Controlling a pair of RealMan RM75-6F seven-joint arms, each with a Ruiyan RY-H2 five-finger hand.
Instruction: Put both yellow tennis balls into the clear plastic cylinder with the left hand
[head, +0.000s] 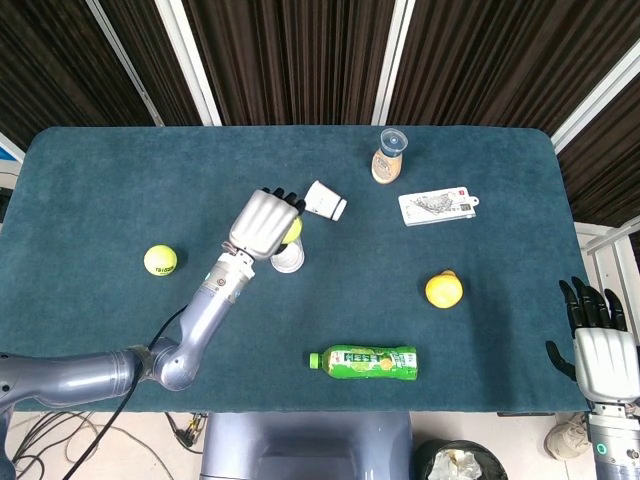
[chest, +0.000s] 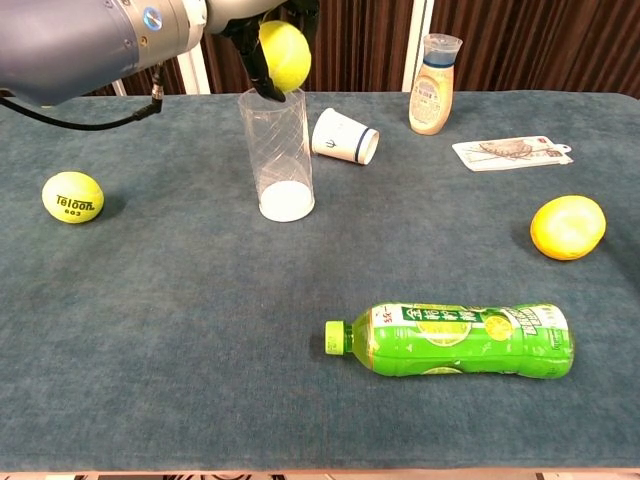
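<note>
the left hand (head: 263, 222) is gripping a yellow tennis ball (chest: 284, 55) and holding it right above the mouth of the clear tube (chest: 277, 152), which is standing upright on the table (head: 100, 190). from the chest view the ball is sitting a touch toward the right edge of the tube's rim, not quite centred, so i'm judging this as the first drop just about to happen, with the ball not yet inside. the tube is looking empty through its wall.

what it calls for next, i'd say: a small nudge so the ball is lined up over the opening, then letting the fingers go without knocking the tube, since it is tall, light-looking and likely to tip.

the other tennis ball (chest: 72, 197) is lying well to the left of the tube, untouched, waiting its turn.

near the tube on its right a paper cup (chest: 344, 137) is lying on its side; a green bottle (chest: 452, 339) is lying in front of the tube and to the right, and a lemon (chest: 567, 227) is sitting far right of it.

the right hand (head: 600, 345) is hanging off the table's right edge, far from the tube, holding nothing with fingers spread.

hard to read: the left hand's fingers are mostly cut off at the top of the chest view, and from overhead the hand is covering most of the ball and the tube's rim, so exactly how the ball is lined up is staying uncertain.
</note>
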